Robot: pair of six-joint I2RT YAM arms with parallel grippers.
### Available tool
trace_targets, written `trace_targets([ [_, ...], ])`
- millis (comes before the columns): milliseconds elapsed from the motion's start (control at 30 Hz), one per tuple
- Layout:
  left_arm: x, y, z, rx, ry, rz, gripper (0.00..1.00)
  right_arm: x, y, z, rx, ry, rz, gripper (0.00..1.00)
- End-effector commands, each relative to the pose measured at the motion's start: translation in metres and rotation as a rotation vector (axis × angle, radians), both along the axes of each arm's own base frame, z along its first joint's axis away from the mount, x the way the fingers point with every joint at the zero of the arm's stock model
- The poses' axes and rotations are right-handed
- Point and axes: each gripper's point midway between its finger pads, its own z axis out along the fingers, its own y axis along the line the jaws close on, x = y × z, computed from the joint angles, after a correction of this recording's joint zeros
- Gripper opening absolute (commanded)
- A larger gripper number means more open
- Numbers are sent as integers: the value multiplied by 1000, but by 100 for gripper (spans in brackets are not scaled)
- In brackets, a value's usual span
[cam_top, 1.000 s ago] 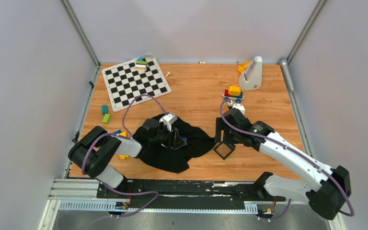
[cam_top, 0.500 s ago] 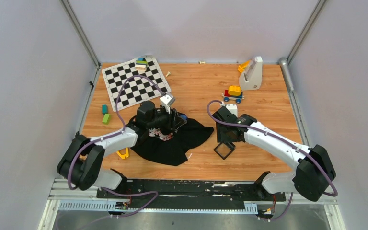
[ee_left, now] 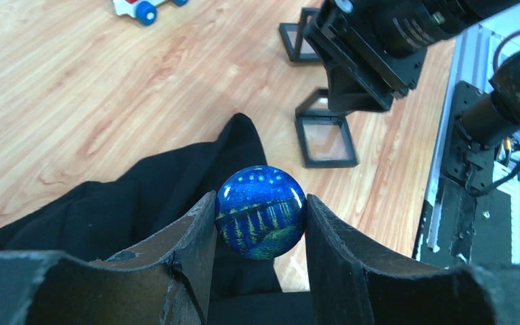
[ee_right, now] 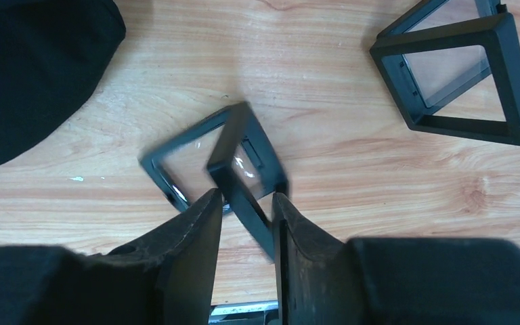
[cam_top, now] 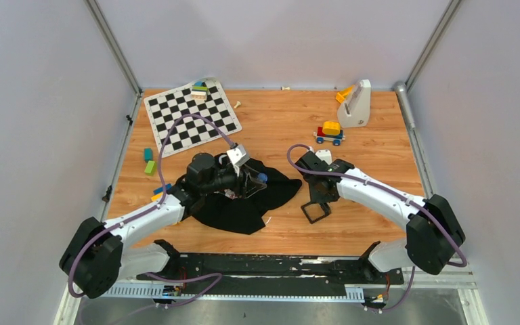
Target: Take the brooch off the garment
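Note:
The brooch (ee_left: 261, 212), a round blue disc with a painted night scene, sits edge-on between the fingers of my left gripper (ee_left: 261, 215), which is shut on it. It hangs well above the black garment (ee_left: 108, 210) that lies crumpled on the table (cam_top: 244, 211). From above, the brooch (cam_top: 262, 177) shows as a blue dot at my left gripper (cam_top: 257, 180). My right gripper (ee_right: 245, 200) points down at a black square frame (ee_right: 176, 177) whose raised leaf passes between its narrowly open fingers. A gap shows beside the left finger.
A second black frame (ee_right: 514, 88) lies to the right of the first. Farther back are a checkerboard (cam_top: 191, 116) with blocks on it, a toy car (cam_top: 330, 132), a white stand (cam_top: 357, 103) and loose green blocks (cam_top: 149, 162). The right arm (ee_left: 379, 40) is close ahead of my left gripper.
My left gripper has lifted off the garment with the brooch in it. My right gripper has come down over the black frame and its fingers have narrowed round the raised leaf.

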Motion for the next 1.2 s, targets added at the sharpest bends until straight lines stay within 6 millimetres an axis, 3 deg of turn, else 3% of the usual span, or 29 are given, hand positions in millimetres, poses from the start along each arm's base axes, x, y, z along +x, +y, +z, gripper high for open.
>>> trace_targets([
  [0,-15,-8,6,-24,-72,-63,28,8,9,17,23,-14,8,28],
  [200,-40,-34,3,-44,-183,-147,30,-2,33,32,178,20,33,16],
  [300,-45,-53,-17,-17,-170,-183,32,-7,43,38,234,16,60,16],
  [333,-44,-59,-11,-35,-188,-191,32,-9,44,38,241,16,63,16],
  [567,-44,-97,-45,-8,-198,-251,32,-13,50,37,276,30,82,14],
  [667,-46,-111,-47,-35,-221,-273,32,-15,54,37,296,38,96,13],
  [867,-53,-129,-63,-27,-203,-315,33,-16,58,38,313,38,106,13],
  [1167,-57,-139,-87,17,-148,-343,36,-15,59,35,314,40,108,13],
])
